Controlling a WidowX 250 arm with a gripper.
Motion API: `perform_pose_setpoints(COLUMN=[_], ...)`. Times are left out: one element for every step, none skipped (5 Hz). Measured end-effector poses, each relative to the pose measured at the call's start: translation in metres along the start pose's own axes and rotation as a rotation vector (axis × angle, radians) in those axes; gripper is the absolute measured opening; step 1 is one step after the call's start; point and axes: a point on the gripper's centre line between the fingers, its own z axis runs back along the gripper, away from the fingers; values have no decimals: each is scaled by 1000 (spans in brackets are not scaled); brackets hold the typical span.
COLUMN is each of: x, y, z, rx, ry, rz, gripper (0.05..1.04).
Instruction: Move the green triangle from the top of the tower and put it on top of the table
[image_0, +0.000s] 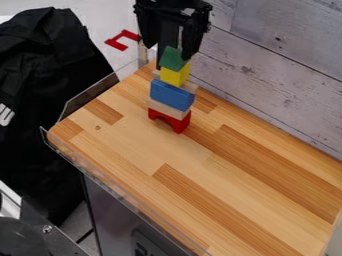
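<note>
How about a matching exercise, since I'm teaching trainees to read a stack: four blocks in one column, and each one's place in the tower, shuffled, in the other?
Blocks
1. Green triangle
2. Yellow block
3. Blue block
4. Red arch

Places
A. Between the upper plain wooden piece and the lower plain wooden piece
B. At the bottom, standing on the table
C. Topmost of all
D. Directly beneath the topmost piece

Right pairs: 1-C, 2-D, 3-A, 4-B
</note>
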Motion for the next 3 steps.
perform_pose_setpoints(x=[5,5,7], y=[0,1,2], z=[-3,-12,-15], rx=[-6,-15,-18], ry=[4,27,31], rz=[1,2,7], gripper=[998,998,998])
